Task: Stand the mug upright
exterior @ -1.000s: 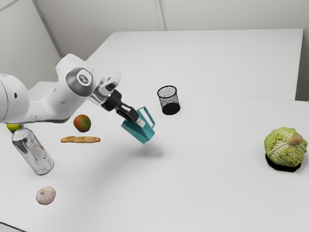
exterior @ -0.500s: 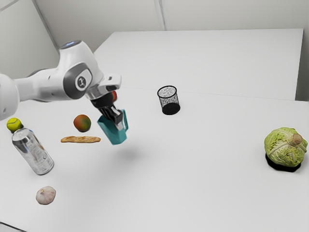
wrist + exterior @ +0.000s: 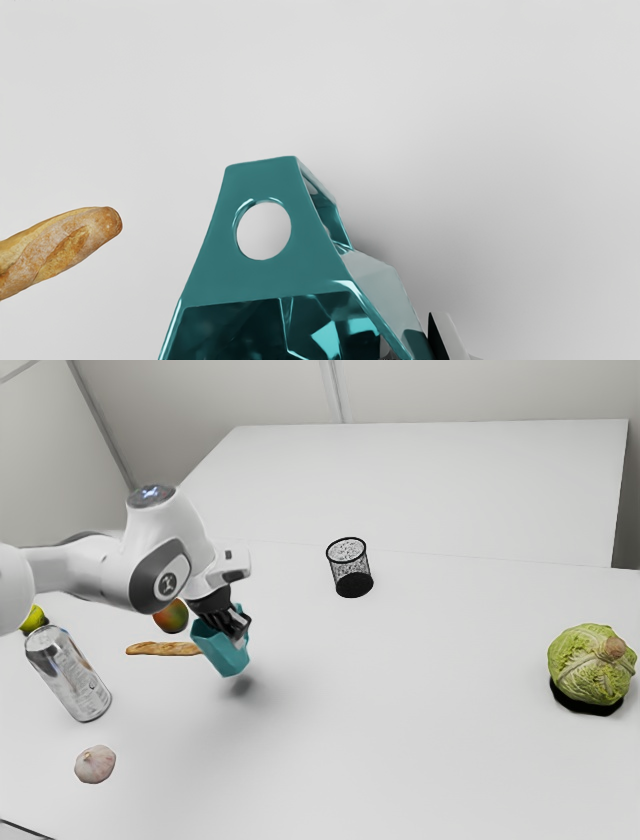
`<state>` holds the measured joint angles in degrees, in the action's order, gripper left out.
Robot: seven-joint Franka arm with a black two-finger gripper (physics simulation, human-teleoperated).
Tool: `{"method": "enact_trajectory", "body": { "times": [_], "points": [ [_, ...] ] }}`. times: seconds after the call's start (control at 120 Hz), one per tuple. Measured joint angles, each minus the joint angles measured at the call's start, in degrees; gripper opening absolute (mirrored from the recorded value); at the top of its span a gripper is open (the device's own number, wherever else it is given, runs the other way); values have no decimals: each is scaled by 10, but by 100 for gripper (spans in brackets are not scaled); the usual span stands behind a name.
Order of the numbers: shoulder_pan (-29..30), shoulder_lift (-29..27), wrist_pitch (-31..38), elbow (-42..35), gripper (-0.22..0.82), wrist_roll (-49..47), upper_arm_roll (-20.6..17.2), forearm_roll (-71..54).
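1. In the exterior view, the claw (image 3: 238,636) is carrying the mug (image 3: 222,652) lower and closer to the arm than it was 1.0 s ago; over the last 0.5 s the shadow (image 3: 240,685) is drawing in just below the mug's base. For the task, this is probably bringing the base near the table (image 3: 420,740) for setting down.
2. In this view the mug is hanging below the claw, pinched by its wall. Its mouth is pointing up and toward the exterior view's left, its base down and toward the right. Its long axis is slanting, so the mug is not yet standing upright; the tilt is still needing correction. The baguette (image 3: 163,649) is lying beside the claw, on the exterior view's left.
3. In the wrist view, 1 finger (image 3: 452,335) is pressing the mug's outer wall, and what seems to be the other is showing inside. The mouth is facing back toward the claw, while the holed handle (image 3: 265,280) is reaching outward from the claw.
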<state>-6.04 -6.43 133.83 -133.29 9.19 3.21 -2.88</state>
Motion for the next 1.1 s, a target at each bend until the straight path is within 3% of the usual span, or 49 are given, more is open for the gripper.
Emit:
{"method": "enact_trajectory", "body": {
  "times": [0.308,0.933,1.1],
  "points": [
    [2,11,60,-28,-17,-48,2,-11],
    [9,48,78,-28,-18,-102,0,-13],
    [7,43,76,-28,-2,-109,1,-7]
  ]
}}
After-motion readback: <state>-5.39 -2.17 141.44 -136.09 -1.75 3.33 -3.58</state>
